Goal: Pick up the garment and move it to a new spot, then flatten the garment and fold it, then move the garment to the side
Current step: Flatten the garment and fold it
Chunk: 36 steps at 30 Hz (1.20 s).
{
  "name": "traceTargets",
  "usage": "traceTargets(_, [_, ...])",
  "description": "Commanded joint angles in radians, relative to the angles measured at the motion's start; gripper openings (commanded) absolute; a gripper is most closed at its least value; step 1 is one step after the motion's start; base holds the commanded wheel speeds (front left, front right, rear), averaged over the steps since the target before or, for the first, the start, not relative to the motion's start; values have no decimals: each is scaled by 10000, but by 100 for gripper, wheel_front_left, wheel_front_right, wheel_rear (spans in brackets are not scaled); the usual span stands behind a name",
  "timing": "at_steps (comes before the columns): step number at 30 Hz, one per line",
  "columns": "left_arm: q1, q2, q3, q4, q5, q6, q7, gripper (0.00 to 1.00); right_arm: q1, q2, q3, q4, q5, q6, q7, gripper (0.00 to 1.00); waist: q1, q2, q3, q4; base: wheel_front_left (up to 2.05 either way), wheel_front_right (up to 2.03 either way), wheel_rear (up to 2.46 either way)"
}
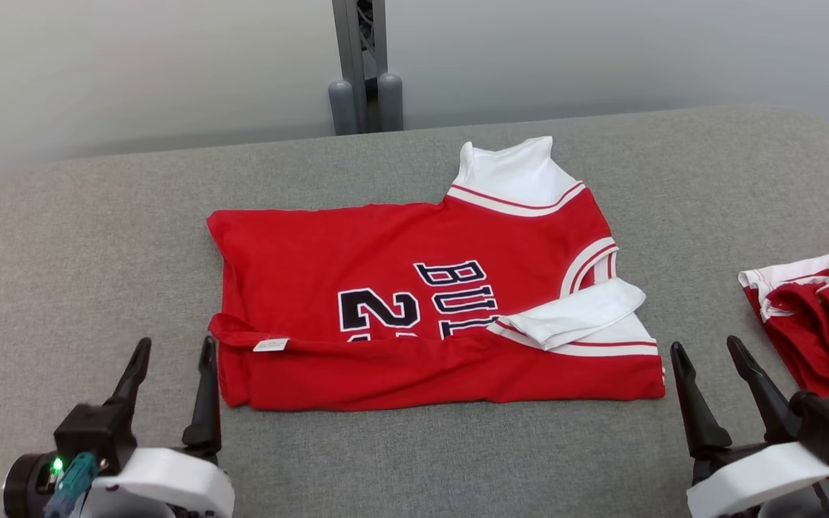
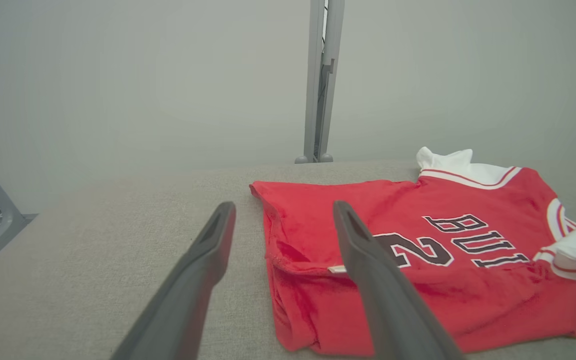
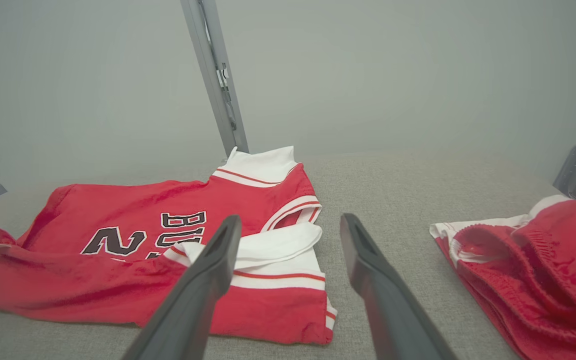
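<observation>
- Two tools are in the head view, both low at the near edge of the desk (image 1: 62,252), fingers pointing away from the robot.
- The left tool (image 1: 175,344) has its fingers spread apart and holds nothing. It sits just beside the garment's near left corner, and I cannot tell if the inner finger touches the cloth.
- The right tool (image 1: 705,344) also has its fingers spread apart and holds nothing. It is near the garment's near right corner, with bare desk between them.
- The garment (image 1: 299,252), a red jersey, lies flat near the middle of the desk, its long side running left to right.
- Its near edge is folded up over the body, partly covering the black, white-edged lettering (image 1: 458,288) and a numeral 2.
- A small white label (image 1: 270,344) shows on that fold, towards the left end.
- White fabric with red stripes (image 1: 508,176) sticks out at the far right, and a white flap (image 1: 580,316) lies turned over at the right end.
- A second red and white item (image 1: 825,316) lies crumpled at the desk's right edge, well apart from the jersey.
- A grey metal post (image 1: 364,57) stands behind the desk's far edge against a pale wall (image 1: 134,65).
</observation>
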Motion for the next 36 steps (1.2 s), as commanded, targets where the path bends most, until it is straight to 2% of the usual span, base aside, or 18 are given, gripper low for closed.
traceTargets(1, [-375,25,-136,189,-72,-171,240,100,-219,-27,-77,249,-42,-1,80,100,0,0,134,-15,0,0,0])
traceTargets(10, [-1190,-251,-572,1823,-644,-985,938,100,-1098,-29,216,2085,-209,-2,20,100,0,0,815,-224,0,0,0])
traceTargets(19, [-1775,-457,-418,3222,-1128,-1299,1019,100,-2237,-33,542,4046,-57,-1,-427,100,0,0,1422,-308,0,0,0])
traceTargets(25, [-1896,-576,-301,3691,-1480,-1509,1068,100,-2739,-31,757,4885,161,-1,-701,100,0,0,1552,-280,0,0,0])
traceTargets(33, [-1942,-867,-276,4200,-2230,-1830,1746,100,-3214,-26,1180,6036,645,-1,-797,100,0,0,1574,-206,0,0,0])
traceTargets(34, [-1933,-892,-303,4244,-2307,-1863,1870,87,-3256,-20,1241,6154,732,-1,-778,86,0,0,1569,-204,0,0,0])
traceTargets(35, [-1929,-895,-317,4276,-2369,-1894,1950,47,-3307,-15,1280,6254,763,-1,-811,48,0,0,1563,-210,0,0,0])
traceTargets(36, [-1915,-929,-317,4296,-2480,-1969,2026,30,-3349,-14,1306,6350,827,-1,-837,3,0,0,1556,-216,0,0,0])
